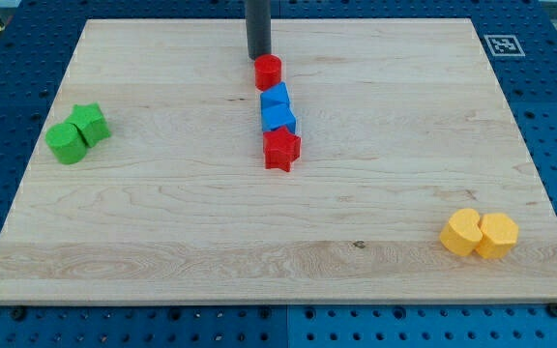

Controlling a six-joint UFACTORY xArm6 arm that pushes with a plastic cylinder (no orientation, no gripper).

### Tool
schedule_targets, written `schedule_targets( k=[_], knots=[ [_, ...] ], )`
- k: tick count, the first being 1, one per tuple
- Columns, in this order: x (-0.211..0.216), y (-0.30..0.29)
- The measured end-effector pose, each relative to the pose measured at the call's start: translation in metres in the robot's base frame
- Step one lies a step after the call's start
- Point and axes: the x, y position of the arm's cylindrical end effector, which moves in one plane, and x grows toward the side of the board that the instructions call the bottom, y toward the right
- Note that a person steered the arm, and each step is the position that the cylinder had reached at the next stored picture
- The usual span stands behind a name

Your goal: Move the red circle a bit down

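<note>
The red circle (268, 72) stands near the top middle of the wooden board (162, 222). My tip (258, 56) is just above it and slightly to its left, touching or nearly touching its upper edge. Directly below the red circle, in a column, are a blue block (275, 97), a second blue block (278, 119) and a red star (281, 149), each touching its neighbour.
Two green blocks (77, 133) sit together at the view's left. Two yellow blocks (480, 233) sit together at the bottom right. A marker tag (502, 44) is at the board's top right corner.
</note>
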Motion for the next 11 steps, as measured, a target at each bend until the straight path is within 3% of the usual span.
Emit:
schedule_targets(
  k=[11],
  knots=[
    [0.028,0.003]
  ],
)
